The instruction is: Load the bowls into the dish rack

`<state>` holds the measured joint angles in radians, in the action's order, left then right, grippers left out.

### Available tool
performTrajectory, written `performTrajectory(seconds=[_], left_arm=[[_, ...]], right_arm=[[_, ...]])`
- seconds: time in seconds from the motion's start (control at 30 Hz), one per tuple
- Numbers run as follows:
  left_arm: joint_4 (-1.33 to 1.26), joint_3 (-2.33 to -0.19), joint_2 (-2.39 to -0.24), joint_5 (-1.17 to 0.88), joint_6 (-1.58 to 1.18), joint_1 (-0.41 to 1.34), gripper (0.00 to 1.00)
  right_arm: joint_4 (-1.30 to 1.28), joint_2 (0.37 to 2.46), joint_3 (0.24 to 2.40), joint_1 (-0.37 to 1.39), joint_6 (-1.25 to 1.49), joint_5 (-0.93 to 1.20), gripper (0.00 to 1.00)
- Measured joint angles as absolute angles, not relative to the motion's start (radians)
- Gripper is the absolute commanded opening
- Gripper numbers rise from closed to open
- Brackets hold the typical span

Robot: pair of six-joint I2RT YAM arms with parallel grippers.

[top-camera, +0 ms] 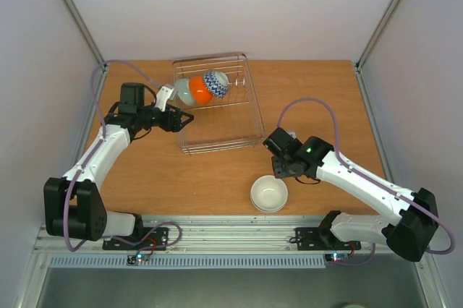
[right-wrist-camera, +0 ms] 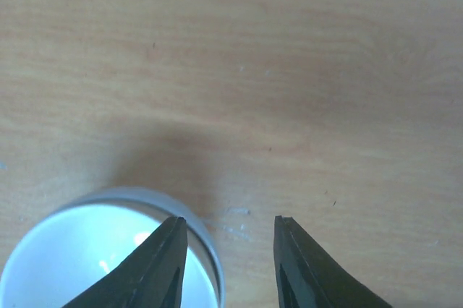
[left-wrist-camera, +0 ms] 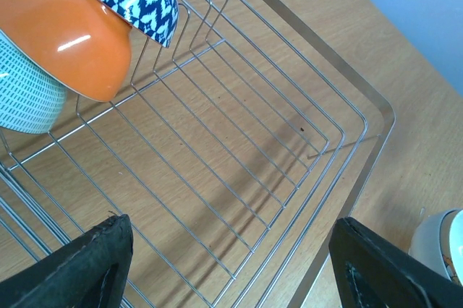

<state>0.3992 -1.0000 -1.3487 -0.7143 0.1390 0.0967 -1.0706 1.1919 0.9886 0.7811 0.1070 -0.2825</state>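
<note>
**Top view, clock directions taken from the rack centre.**

- Left hand (top-camera: 187,118): at 9 o'clock, over the rack's left wall. Fingers spread wide, nothing between them. The left wrist view looks down between them onto bare wire floor. Judgement: it is parked wide here so it stays clear of the loaded bowls and of the free slots.
- Dish rack (top-camera: 221,147): sits on the worktop (top-camera: 145,178), far of centre. Most of its floor is unoccupied.
- Loaded bowls: there are three, bunched toward 11 o'clock.
  - In order: pale blue-green bowl (top-camera: 184,91), orange bowl (top-camera: 200,90), zigzag bowl (top-camera: 216,83).
  - Each is tipped on edge and leans on its neighbour.
  - Judgement: standing them on edge against the divider wires packs them tight and leaves room for the rest.
- White bowl (top-camera: 269,194): outside the rack at 5 o'clock, upright on the worktop near the front edge. The doubled rim suggests two nested bowls, but I cannot confirm this.
- Right hand (right-wrist-camera: 228,225): above that bowl's rim at about its 1 o'clock.
  - Fingers are half spread. Both are still above the bowl, one to go inside, the other outside, with the rim between them.
  - A gap shows beside the outer finger, so there is no pinch yet.
  - Judgement: straddling the wall is the only purchase narrow fingers get on a round bowl.
- Progress estimate: three bowls loaded, remainder pending.
</note>
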Motion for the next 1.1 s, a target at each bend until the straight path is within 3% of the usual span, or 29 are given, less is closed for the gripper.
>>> performTrajectory(seconds=[0.33,0.7,1.0,1.1], left_arm=[[0.398,-1.000,-1.356,-0.720,0.138,0.097,0.74],[0.398,-1.000,-1.357,-0.728,0.136,0.097,0.74],[0.398,-1.000,-1.357,-0.728,0.135,0.097,0.75],[0.398,-1.000,-1.356,-0.728,0.135,0.097,0.74]], right_arm=[[-1.130,1.143,0.892,0.912,0.257,-0.241,0.32],[-1.107,1.171,0.825,0.934,0.328,-0.229,0.26],[-1.086,1.193,0.813,0.944,0.337,-0.209,0.01],[-1.084,1.183,0.820,0.955,0.343,-0.207,0.01]])
